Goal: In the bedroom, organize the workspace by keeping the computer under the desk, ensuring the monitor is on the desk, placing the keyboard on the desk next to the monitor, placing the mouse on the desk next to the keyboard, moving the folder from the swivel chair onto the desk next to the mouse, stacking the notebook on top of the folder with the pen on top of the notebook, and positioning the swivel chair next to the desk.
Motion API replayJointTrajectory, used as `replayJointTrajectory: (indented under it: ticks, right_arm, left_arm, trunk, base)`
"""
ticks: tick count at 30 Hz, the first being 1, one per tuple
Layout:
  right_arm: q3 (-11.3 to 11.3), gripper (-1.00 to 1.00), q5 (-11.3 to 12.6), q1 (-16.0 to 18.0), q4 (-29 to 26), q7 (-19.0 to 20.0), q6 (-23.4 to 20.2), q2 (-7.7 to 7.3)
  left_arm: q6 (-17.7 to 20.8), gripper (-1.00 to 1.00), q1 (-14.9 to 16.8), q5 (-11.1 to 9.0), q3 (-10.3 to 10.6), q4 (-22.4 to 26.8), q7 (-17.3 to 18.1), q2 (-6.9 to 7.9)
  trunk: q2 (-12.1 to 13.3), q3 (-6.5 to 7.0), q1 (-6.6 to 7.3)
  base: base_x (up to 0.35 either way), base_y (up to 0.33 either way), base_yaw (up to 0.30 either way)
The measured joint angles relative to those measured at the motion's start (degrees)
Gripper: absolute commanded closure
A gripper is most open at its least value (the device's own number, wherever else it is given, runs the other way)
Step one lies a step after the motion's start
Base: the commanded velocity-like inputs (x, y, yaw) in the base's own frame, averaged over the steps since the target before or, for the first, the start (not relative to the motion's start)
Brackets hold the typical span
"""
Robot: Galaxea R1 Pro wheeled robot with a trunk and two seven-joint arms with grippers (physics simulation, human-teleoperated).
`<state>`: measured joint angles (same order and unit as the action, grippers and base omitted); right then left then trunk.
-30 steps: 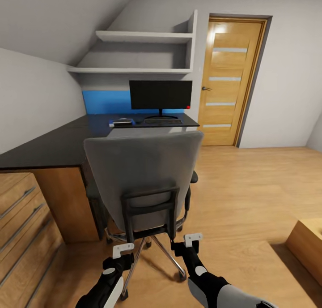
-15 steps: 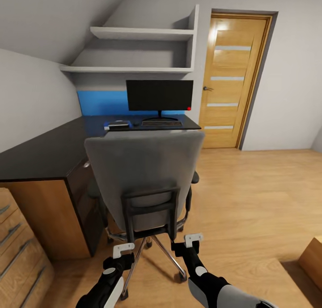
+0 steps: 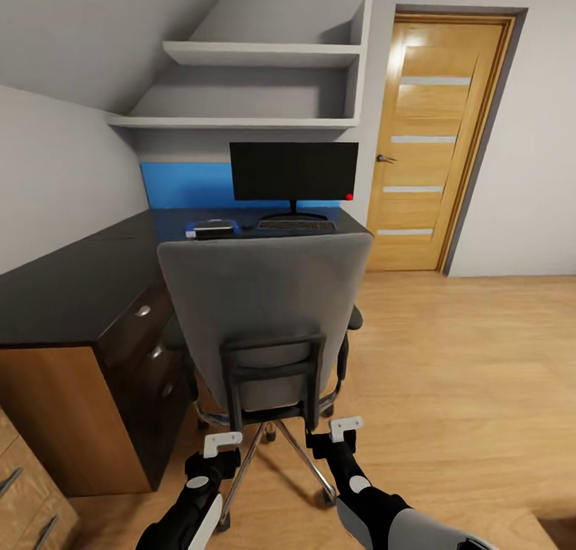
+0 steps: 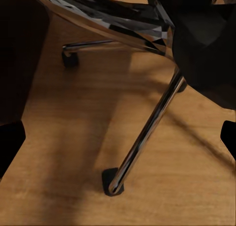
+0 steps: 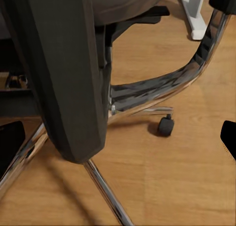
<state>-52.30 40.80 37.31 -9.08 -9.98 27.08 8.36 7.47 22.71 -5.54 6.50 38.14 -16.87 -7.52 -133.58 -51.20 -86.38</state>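
From the head camera the swivel chair (image 3: 264,326) stands at 12 o'clock, its grey back toward the robot, with the monitor (image 3: 294,172) and keyboard (image 3: 296,225) beyond on the desk (image 3: 72,282). The left gripper (image 3: 221,444) and right gripper (image 3: 346,428) hang low behind the chair at 6 o'clock, and I cannot tell how wide either's jaws stand. The wrist views add the chair's chrome legs (image 4: 147,132) and a caster (image 5: 165,125) on the wood floor (image 5: 196,177).

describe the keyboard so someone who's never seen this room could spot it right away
Start at the black desk that runs along the left wall to the far corner beside the wooden door. At that far end stands a black monitor. The keyboard is the low, flat dark slab lying right before the monitor's stand, wider and thinner than the small stack to its left.
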Motion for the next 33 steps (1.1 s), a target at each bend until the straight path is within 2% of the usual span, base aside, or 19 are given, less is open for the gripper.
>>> replayJointTrajectory:
  ticks: [33]
  right_arm:
    - [-0.31, -1.00, -0.15, -0.01, 0.25, 0.03, -0.03, 0.09]
  left_arm:
    - [0.01, -1.00, 0.00, -0.01, -0.06, 0.04, 0.13, 0.07]
  trunk:
    - [0.00, 0.00, 0.00]
  base:
    - [0.326, -0.056, 0.000]
